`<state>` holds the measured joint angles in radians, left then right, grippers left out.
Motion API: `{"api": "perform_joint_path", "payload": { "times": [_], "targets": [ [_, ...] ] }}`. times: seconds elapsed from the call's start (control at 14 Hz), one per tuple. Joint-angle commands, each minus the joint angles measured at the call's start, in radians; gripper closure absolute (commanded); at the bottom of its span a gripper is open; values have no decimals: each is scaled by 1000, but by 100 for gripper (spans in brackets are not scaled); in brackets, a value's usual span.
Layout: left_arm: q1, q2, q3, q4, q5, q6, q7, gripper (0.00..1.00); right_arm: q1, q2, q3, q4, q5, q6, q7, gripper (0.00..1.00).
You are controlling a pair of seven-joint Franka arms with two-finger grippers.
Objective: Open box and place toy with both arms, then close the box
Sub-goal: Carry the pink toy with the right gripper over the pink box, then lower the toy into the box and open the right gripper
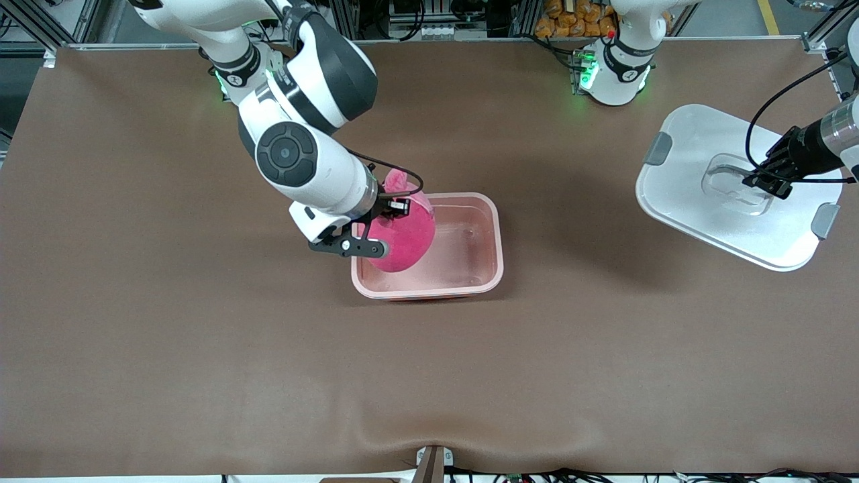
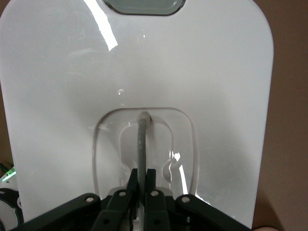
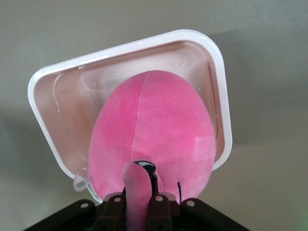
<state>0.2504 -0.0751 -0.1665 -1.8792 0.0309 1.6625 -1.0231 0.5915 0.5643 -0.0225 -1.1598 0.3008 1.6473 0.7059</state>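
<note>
Right gripper (image 1: 376, 231): clamped on an ear of the toy (image 1: 401, 236), held over the box (image 1: 470, 285) at its right-arm end.
Box: lidless, mid-table.
Left gripper (image 1: 767, 181): closed on the lid's (image 1: 691, 194) handle (image 2: 142, 139); lid held toward the box's left-arm end.
Writing: none readable.

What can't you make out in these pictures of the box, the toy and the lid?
- Toy: front view, the right pincer and wrist cover its top, so the grip shows only in the right wrist view; whether it touches the box floor cannot be told.
- Lid: left wrist view, frame edges cut its corners, one grey clip barely shows.
- Left pincer, shut on the lid's handle: front view, the frame edge cuts off its arm.
</note>
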Motion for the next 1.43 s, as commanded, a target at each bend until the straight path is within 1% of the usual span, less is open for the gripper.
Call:
{"api": "perform_joint_path", "payload": {
  "times": [0.0,0.21,0.43,0.71,0.86,1.0,1.21,1.35],
  "targets": [
    [3,-3,-22,6,-25,0,-44,100,-6,46,6,46,28,12,29,100],
    [3,8,-44,6,-23,6,-89,100,-7,77,4,45,20,11,18,100],
    [3,8,-66,5,-25,10,-124,100,-7,88,3,43,14,12,12,100],
    [1,11,-79,5,-25,10,-158,100,-1,109,3,35,-40,14,-13,100],
    [1,11,-100,6,-25,11,-190,100,4,124,4,34,-72,16,-22,100],
    [1,11,-100,5,-25,10,-209,100,5,134,4,31,-84,40,-40,100],
    [1,11,-103,6,-25,10,-224,100,27,160,4,23,-126,84,-40,100],
    [3,11,-111,5,-25,5,-230,100,39,167,4,-3,-135,124,-37,100]
  ]
}}
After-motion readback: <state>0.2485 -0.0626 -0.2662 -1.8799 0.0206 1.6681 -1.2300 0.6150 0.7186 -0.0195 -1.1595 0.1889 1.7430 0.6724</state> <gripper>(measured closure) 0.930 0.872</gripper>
